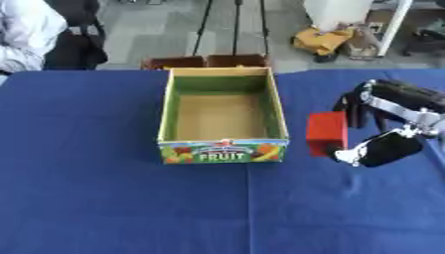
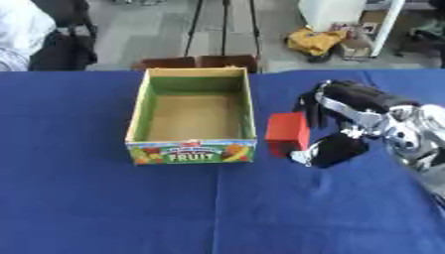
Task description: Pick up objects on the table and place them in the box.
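right hand (image 1: 369, 130) clamped on red block (image 1: 327, 133) beside fruit box (image 1: 170, 101); could snag on the near wall if carried across too low.

Both views soft and blurry overall, edges smeared. Even, diffuse bright light, no glare. Faint soft shadow on the desk (image 1: 104, 188) beside the box (image 1: 222, 151). Background floor washed out, right hand (image 2: 343, 144) blurred.
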`<state>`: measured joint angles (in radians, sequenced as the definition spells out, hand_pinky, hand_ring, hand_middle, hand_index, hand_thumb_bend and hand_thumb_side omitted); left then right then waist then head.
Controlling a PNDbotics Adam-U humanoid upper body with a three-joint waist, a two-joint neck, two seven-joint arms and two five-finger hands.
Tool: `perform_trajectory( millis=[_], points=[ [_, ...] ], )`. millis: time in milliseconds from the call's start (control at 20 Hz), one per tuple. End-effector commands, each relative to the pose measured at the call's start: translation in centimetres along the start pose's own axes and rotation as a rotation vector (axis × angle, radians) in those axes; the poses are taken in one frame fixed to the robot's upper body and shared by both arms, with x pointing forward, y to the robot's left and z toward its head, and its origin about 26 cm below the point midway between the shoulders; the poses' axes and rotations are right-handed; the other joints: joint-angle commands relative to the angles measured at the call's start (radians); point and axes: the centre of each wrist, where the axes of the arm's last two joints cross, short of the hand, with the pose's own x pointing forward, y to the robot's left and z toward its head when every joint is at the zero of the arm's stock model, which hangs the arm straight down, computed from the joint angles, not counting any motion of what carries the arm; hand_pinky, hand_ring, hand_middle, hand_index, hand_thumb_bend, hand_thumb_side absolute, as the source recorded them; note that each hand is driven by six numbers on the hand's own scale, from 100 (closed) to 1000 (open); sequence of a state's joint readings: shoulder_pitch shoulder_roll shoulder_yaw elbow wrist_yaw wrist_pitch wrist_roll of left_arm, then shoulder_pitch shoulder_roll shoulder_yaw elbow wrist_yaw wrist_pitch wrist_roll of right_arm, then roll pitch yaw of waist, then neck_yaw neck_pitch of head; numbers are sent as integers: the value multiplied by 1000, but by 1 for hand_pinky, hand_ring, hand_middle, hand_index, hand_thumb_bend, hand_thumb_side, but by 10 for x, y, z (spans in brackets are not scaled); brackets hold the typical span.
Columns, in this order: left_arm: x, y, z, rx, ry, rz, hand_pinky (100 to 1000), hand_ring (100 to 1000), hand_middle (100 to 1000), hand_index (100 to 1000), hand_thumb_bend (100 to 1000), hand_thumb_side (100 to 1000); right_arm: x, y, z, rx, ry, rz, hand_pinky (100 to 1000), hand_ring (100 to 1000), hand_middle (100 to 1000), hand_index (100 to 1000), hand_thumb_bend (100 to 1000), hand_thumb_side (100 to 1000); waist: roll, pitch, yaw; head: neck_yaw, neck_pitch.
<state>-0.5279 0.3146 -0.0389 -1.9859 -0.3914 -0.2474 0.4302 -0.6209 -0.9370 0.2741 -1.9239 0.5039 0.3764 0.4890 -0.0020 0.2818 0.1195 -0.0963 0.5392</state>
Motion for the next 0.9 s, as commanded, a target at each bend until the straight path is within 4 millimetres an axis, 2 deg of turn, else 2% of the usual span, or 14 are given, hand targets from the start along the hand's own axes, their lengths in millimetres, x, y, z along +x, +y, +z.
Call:
perform_trajectory(
  millis=[50, 300, 500, 700, 900],
  points=[
    [4, 3, -7, 3, -30, -1, 860, 927, 884, 987, 127, 1000, 1, -28, 2, -103, 10, 13, 320, 506, 445, 501, 100, 391, -16, -10, 6, -7, -9],
    [4, 2, -8, -1, -30, 3, 859, 927, 884, 987, 125, 1000, 2, -45, -18, -172, 19, -16, 314, 500, 438, 495, 100, 383, -20, -6, 21, -17, -21],
    [5, 1, -9, -3, -34, 8, 858, 927, 884, 987, 124, 1000, 4, -58, -37, -241, 34, -46, 303, 488, 425, 482, 100, 368, -23, 3, 41, -31, -42],
    [6, 0, -12, 1, -43, 19, 858, 926, 884, 987, 123, 1000, 12, -69, -59, -302, 48, -90, 291, 476, 413, 471, 100, 368, -28, 19, 70, -49, -72],
    [8, -2, -16, 4, -52, 31, 857, 926, 883, 987, 122, 1000, 22, -72, -82, -336, 76, -117, 290, 474, 411, 470, 100, 368, -30, 39, 103, -71, -91]
  ],
)
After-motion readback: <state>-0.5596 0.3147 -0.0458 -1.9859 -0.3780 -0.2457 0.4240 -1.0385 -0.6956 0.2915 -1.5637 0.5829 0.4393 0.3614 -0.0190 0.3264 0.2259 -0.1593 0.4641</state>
